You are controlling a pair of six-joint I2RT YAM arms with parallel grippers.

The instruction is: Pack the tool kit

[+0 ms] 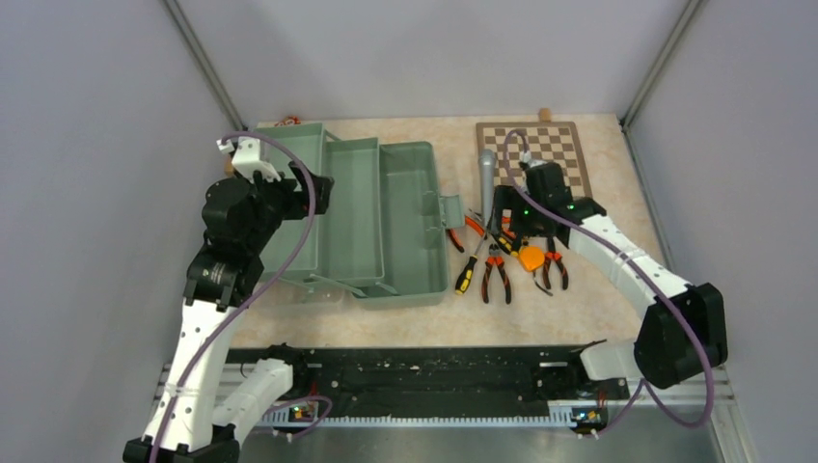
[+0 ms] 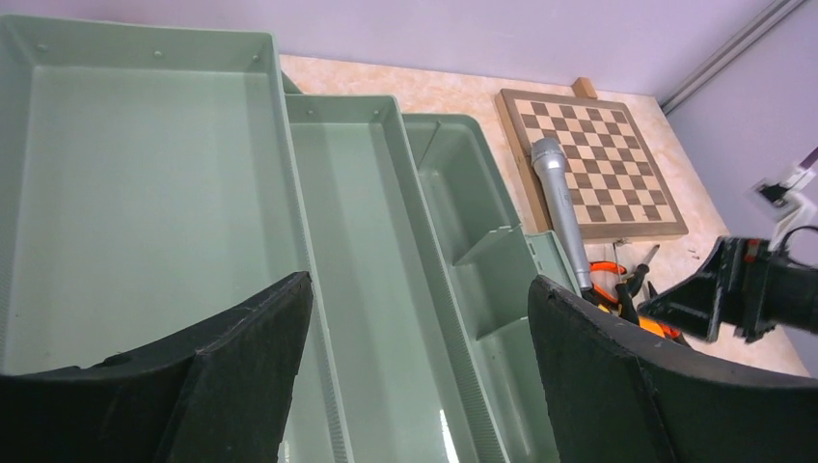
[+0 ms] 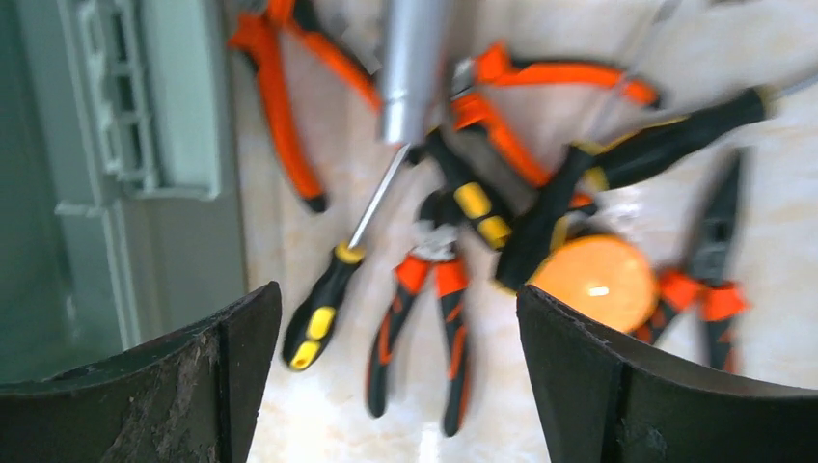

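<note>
**A:** How is the left arm set?

**B:** It rises from the near left corner with the elbow bent and the wrist reaching over the left side of the toolbox (image 1: 410, 222). The left tool (image 2: 420, 289) hangs above the trays with its fingers spread wide and nothing between them.

**A:** And the right arm?

**B:** It stretches forward and inward from the near right corner, wrist pointing down. The right tool (image 3: 397, 294) is also wide open and holds nothing. It hovers over the loose tools.

**A:** Where is the kit?

**B:** The toolbox lies open at the left-centre of the bench (image 1: 540, 323), its pale-green tiers fanned out side by side and bare inside. Just to its right lie several pliers (image 3: 434, 275), yellow-black screwdrivers (image 3: 318, 313) and the orange tape measure (image 3: 593, 280), all in one overlapping pile.

**A:** Is anything in the way?

**B:** A silver microphone (image 1: 487, 178) lies at the far end of the pile, its head on the chessboard's left edge. One screwdriver's shaft runs up to its lower end, and the handles of the tools cross each other.

**A:** What does each view add?

**B:** Only the overhead view shows both arms whole. The left wrist view shows the tray interiors and the right tool side-on, over the pile. The right wrist view is blurred, but it shows how the handles overlap, with the toolbox wall at its left edge.
</note>
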